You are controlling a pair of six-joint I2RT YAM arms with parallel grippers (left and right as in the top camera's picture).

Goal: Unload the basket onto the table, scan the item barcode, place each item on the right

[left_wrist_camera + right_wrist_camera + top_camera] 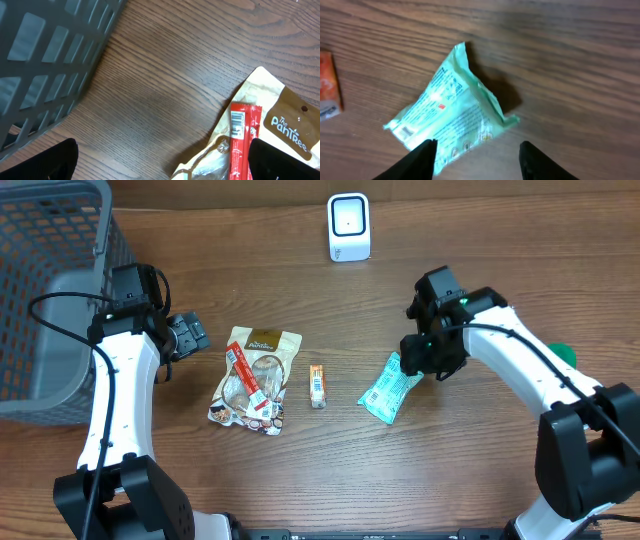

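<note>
- The right gripper [477, 149] hung partly open directly over the green packet [455, 110] and gripped nothing. The packet's near edge lay on the table between the jaws, likely placed for a pinch.
- The white scanner [349, 226] stood well beyond those jaws, so the packet would need carrying there.
- The left gripper [162, 152] gaped wide and empty, the brown pouch [280, 115] just ahead, off to one side.
</note>
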